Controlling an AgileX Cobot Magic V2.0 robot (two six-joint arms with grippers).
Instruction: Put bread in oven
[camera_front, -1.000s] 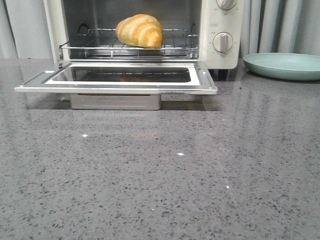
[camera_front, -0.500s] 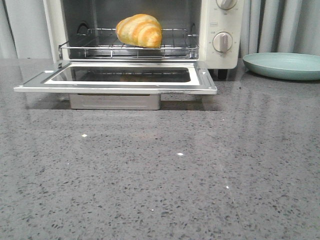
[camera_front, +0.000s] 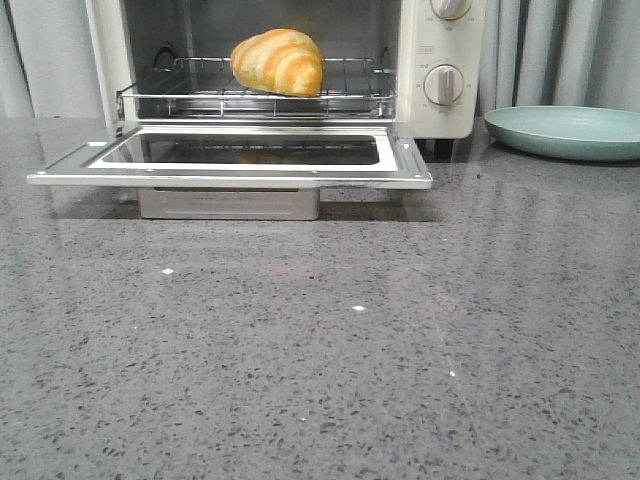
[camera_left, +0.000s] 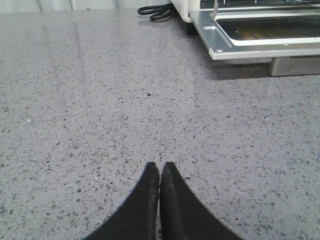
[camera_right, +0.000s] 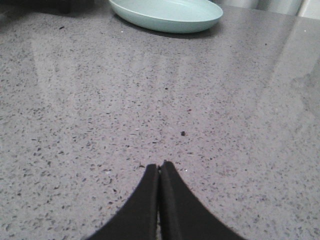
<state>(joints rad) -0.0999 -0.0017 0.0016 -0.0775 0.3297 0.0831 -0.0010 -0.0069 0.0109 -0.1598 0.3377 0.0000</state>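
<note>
I've got the bread (camera_front: 278, 61) on the oven (camera_front: 440, 100) rack, plate (camera_front: 565, 131) at 3 o'clock bare, left gripper (camera_left: 159, 166) and right gripper (camera_right: 159, 165) pressed together.

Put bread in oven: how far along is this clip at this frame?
Done: the golden-orange ridged bread roll sits on the wire rack inside the cream-white toaster oven. In hand: nothing; the left gripper and right gripper are shut, over bare counter. Possibly left: the glass drop-down door is open.

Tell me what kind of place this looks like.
Probably a kitchen counter, perhaps a mock-up: a toaster oven with bread on its rack, a pale green plate and a speckled grey stone-look countertop.
</note>
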